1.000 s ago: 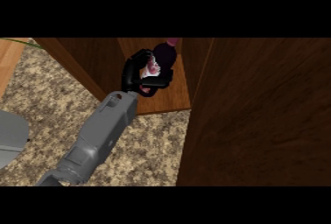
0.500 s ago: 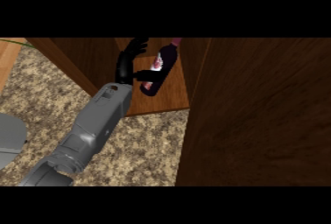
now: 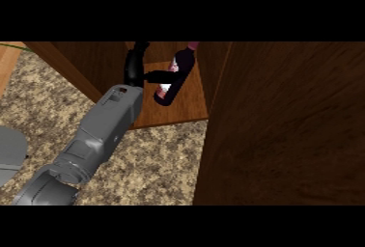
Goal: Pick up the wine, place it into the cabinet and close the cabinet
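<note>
The left hand [image 3: 137, 65] is inside the open cabinet, its fingers [image 3: 137, 52] stretched nearly straight toward the far end and not wrapped around anything. Only the thumb sticks out to the right, and it reaches across the front of the wine bottle [image 3: 179, 71], over its label; whether it touches the bottle or stops just short of it, I cannot tell. So the hand is spread open and holds nothing. Its grey forearm [image 3: 100, 132] runs back toward the near left across the speckled counter [image 3: 153, 159].

The bottle is just right of the hand, on the cabinet floor [image 3: 187, 103]. It is dark with a pale pink label, and it appears slanted, the neck far and to the right, the base nearer and to the left. The cabinet's left wall [image 3: 82, 62] rises beside the hand, and the open wooden door [image 3: 285, 125] fills the right side of the view. A grey shape [image 3: 10, 154] sits at the left edge; I cannot tell what it is.
</note>
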`<control>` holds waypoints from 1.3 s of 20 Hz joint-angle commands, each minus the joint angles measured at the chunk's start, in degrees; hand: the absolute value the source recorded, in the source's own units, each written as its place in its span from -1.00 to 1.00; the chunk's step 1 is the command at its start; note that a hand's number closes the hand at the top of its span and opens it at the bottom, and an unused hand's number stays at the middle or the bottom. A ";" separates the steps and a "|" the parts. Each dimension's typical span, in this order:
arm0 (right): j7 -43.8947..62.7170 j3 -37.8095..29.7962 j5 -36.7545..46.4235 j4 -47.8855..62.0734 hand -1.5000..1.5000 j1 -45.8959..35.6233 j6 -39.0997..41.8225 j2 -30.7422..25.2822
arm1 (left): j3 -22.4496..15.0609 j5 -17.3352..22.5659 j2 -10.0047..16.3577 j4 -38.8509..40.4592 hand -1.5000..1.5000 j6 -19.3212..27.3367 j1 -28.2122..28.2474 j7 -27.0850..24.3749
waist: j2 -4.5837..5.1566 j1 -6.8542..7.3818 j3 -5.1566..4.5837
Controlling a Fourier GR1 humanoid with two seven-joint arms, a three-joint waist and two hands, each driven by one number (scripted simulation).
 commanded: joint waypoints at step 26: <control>4.54 -4.80 -2.79 -13.76 -1.00 8.12 -0.66 -5.24 | 5.40 6.72 -4.35 -3.34 -1.00 -19.77 -4.37 -4.36 | -2.54 5.43 0.16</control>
